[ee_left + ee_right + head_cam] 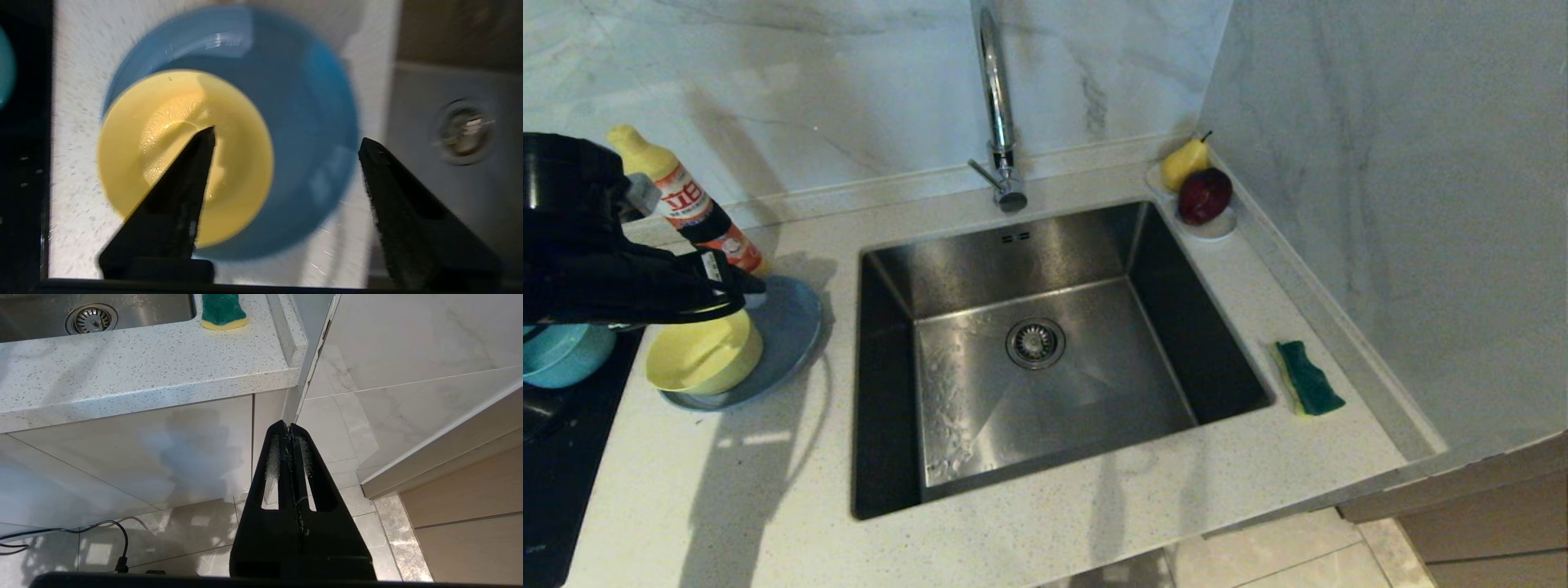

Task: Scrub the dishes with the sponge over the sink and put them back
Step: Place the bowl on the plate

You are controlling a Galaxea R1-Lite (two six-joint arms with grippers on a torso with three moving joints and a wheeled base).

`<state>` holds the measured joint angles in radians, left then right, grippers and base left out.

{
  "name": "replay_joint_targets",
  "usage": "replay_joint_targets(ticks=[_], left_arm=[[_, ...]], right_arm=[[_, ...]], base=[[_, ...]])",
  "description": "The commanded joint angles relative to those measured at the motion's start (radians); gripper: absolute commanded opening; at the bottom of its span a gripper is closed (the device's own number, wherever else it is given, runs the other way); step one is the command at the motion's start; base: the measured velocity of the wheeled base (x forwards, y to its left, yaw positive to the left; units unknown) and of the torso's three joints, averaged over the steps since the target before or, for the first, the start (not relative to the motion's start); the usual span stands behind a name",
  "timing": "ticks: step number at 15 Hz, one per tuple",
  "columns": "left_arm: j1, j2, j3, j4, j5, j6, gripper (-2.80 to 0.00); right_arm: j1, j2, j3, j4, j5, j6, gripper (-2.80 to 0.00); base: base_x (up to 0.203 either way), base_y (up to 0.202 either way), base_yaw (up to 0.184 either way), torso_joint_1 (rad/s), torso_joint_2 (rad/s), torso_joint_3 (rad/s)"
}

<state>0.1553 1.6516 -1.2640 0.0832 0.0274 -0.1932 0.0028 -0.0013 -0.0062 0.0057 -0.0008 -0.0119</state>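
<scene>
Three dishes sit at the counter's left end: yellow bowl [704, 355] on the grey-blue plate [796, 327], teal-blue bowl [560, 353] beside. Left gripper [286, 143] hangs wide and empty above; right gripper [289, 430] parked, pinched closed. Sponge [1307, 377] lies right of the sink [1045, 343]; probably done.

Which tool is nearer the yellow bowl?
Left. The left tool hangs open right above the yellow bowl. The right tool is shut, parked below the counter edge, far away.
</scene>
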Motion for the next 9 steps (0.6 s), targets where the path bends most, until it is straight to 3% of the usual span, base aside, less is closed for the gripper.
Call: replay_joint_targets(ticks=[1, 3, 4, 9], left_arm=[[0.001, -0.102, -0.022, 0.045, -0.019, -0.012, 0.00], [0.007, -0.161, -0.015, 0.078, -0.028, -0.019, 0.00], [0.015, -0.191, -0.002, 0.089, -0.026, -0.031, -2.80], [0.184, -0.247, 0.012, 0.171, -0.024, -0.070, -2.80]], right_arm=[[0.000, -0.002, 0.002, 0.000, -0.001, 0.000, -2.80], [0.000, 0.000, 0.000, 0.000, 0.001, 0.000, -2.80], [0.000, 0.000, 0.001, 0.000, 0.000, 0.000, -2.80], [0.000, 0.000, 0.000, 0.000, 0.001, 0.000, -2.80]], base=[[0.000, 0.000, 0.000, 0.000, 0.00, 0.000], [0.000, 0.000, 0.000, 0.000, 0.00, 0.000], [0.000, 0.000, 0.000, 0.000, 0.00, 0.000], [0.000, 0.000, 0.000, 0.000, 0.00, 0.000]])
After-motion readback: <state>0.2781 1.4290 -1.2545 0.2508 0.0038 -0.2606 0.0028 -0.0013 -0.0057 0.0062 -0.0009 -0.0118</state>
